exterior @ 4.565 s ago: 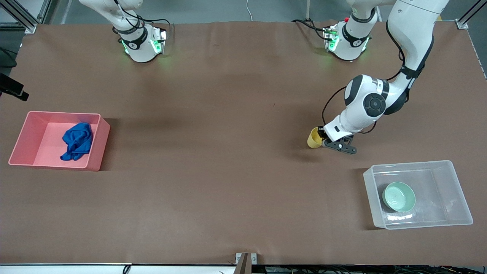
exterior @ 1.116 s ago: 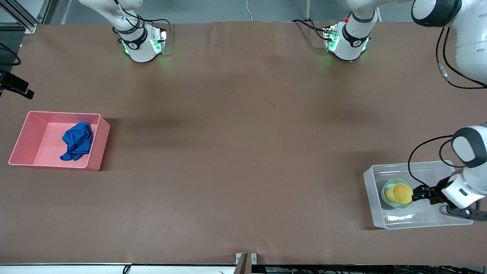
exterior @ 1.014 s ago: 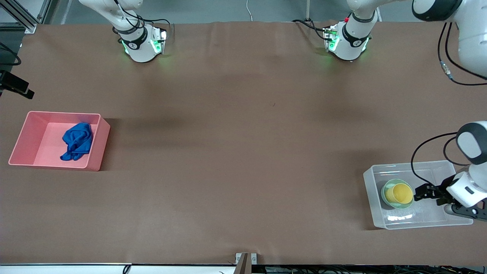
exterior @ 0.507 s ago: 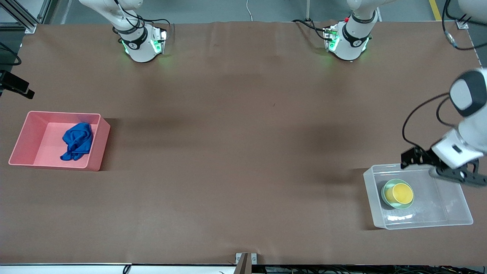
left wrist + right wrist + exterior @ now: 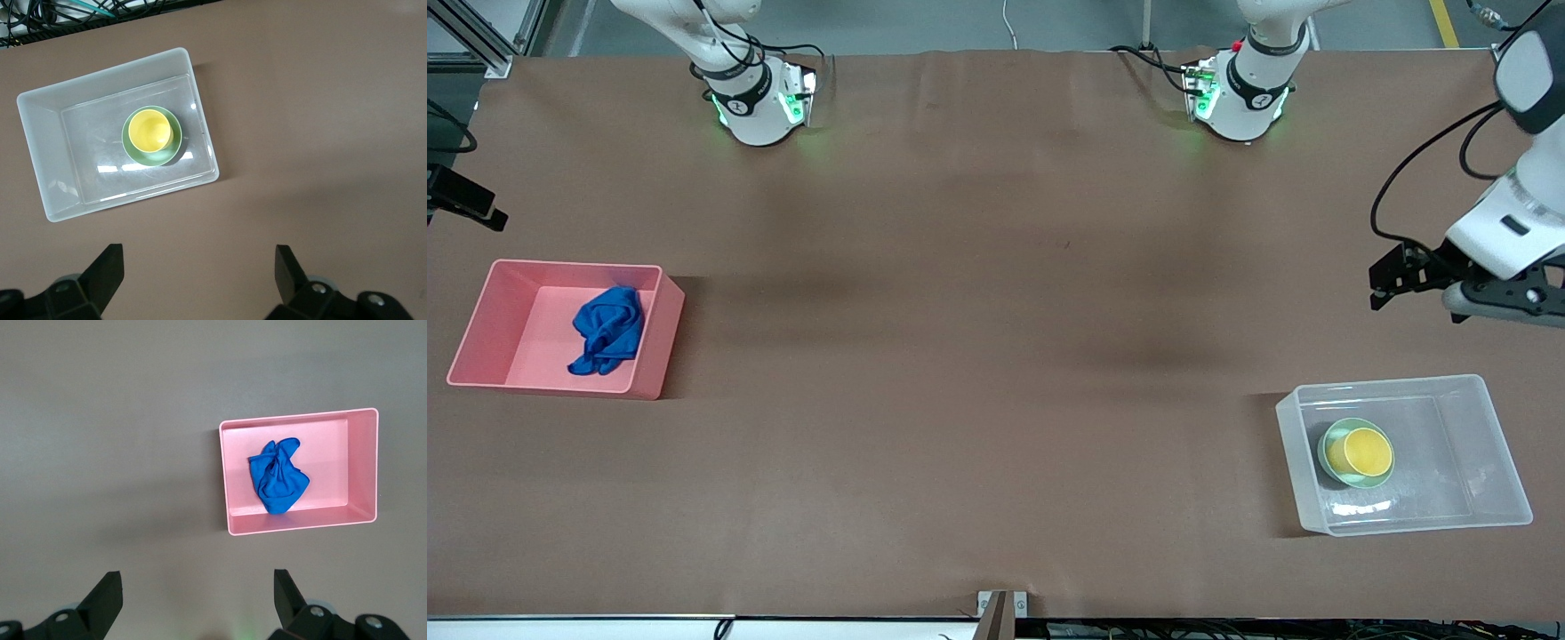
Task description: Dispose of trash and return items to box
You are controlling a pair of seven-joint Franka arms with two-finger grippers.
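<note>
- Front: cup [image 5: 1359,451] was seen nested in bowl [image 5: 1354,453] inside box [image 5: 1405,453]; rag [image 5: 608,330] lay in pink tub [image 5: 480,333]. Left gripper [image 5: 1392,276] hung spread and empty over the table.
- Left wrist: the hard, light, likely slick cup [image 5: 151,130] would best be pinched at the rim.
- Right wrist: right gripper [image 5: 198,600] was spread, empty, waiting; soft rag [image 5: 278,477] could be grabbed at any fold.
</note>
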